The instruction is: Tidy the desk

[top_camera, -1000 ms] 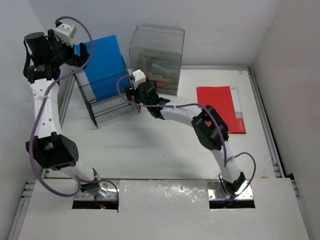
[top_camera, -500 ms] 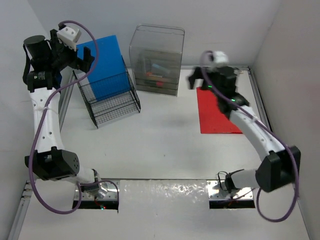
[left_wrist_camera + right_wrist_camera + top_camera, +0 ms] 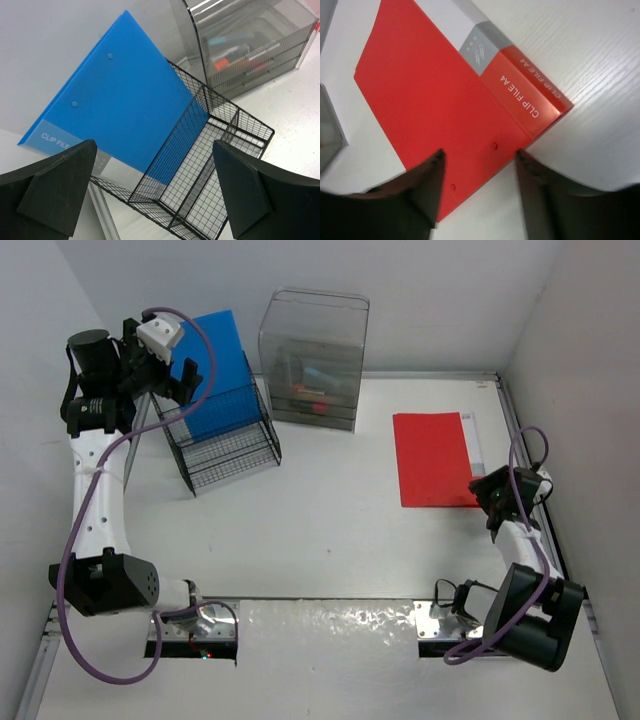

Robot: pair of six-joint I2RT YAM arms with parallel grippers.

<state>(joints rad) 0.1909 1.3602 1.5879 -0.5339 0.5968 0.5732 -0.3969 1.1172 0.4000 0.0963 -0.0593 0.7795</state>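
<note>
1. White desk point(image 3: 330, 530) is filling the view, with walls closing it in on three sides. Near its right edge the right gripper point(image 3: 479, 160) is hovering, its fingers point(image 3: 420, 190) standing partly apart and gripping nothing.
2. Just beyond those fingers the red clip file point(image 3: 436, 458) is lying flat, its long axis running near-to-far along the right edge and its near right corner pointing at the gripper. The right arm is plainly sitting nearer to it.
3. Toward the far left corner the left gripper point(image 3: 152, 145) is hanging above the black wire rack point(image 3: 225, 455), jaws spreading fully wide and holding nothing. The blue clip file point(image 3: 215, 365) is standing in that rack, and the clear drawer box point(image 3: 315, 350) is sitting beside it.
</note>
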